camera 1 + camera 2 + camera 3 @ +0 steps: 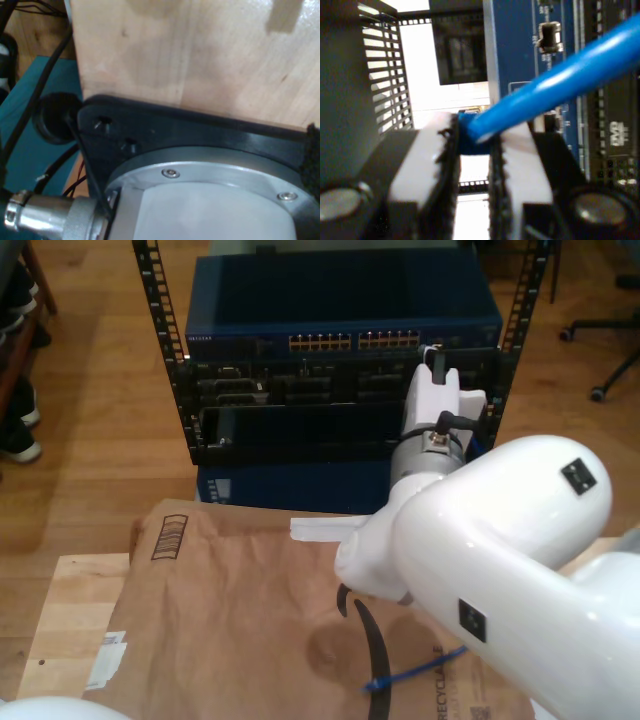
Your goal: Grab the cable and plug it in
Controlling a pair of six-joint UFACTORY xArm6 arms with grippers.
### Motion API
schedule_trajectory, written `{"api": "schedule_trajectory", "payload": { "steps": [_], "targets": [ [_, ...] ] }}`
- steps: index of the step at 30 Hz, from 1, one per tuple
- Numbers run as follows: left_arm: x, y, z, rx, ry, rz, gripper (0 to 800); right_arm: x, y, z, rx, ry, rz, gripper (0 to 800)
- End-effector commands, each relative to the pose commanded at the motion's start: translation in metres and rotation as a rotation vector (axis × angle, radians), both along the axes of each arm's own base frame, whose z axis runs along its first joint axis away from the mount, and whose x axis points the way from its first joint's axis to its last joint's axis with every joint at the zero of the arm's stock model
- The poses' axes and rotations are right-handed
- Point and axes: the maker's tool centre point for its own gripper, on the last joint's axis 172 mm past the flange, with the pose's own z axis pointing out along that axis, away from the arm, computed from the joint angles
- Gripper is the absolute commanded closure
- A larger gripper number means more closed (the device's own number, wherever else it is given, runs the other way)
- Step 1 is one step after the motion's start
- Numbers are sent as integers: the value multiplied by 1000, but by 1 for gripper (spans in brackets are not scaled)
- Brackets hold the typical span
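- My second claw [476,150] has two white fingers [420,165] faced with ridged black pads, drawn close on the blue boot of the cable's plug; the cable [560,80] runs away from them as a smooth, glossy, round bright-blue cord.
- In the exterior view a short length of the same thin blue cable [420,667] lies on the brown paper [230,620], low and toward the exterior view's right.
- That creased paper covers a pale wooden desk [70,610].
- The glossy white arm [500,540] reaches to a dark metal rack [330,380], where a blue switch [340,300] carries two blocks of ports.
- My first claw: it is open; its wrist view shows pale wood [190,55], a black plate [200,130] and a silver ring with two screws.
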Motion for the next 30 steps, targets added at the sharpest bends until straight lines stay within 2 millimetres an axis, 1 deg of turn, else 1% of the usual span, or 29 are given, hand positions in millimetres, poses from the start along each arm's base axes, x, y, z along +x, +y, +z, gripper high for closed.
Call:
{"api": "schedule_trajectory", "payload": {
  "steps": [2,4,7,13,15,17,21,30],
  "targets": [
    [0,0,0,0,0,2,0,9,4,-3,6,-10,-3,800],
    [0,0,0,2,0,0,0,18,1,-6,12,-14,-15,800],
    [0,0,0,0,0,0,0,27,0,-5,17,-31,-25,800],
    [0,0,0,2,0,0,0,23,-2,-2,9,-45,-34,800],
    [0,0,0,0,0,0,0,21,-2,-5,6,-41,-34,800],
    [0,0,0,2,1,3,0,19,-4,-11,1,-28,-34,800],
    [0,0,0,0,0,0,0,21,-3,-20,-4,-17,-33,800],
    [0,0,0,0,0,0,0,23,-3,-20,-1,-15,-33,800]
  ]
}}
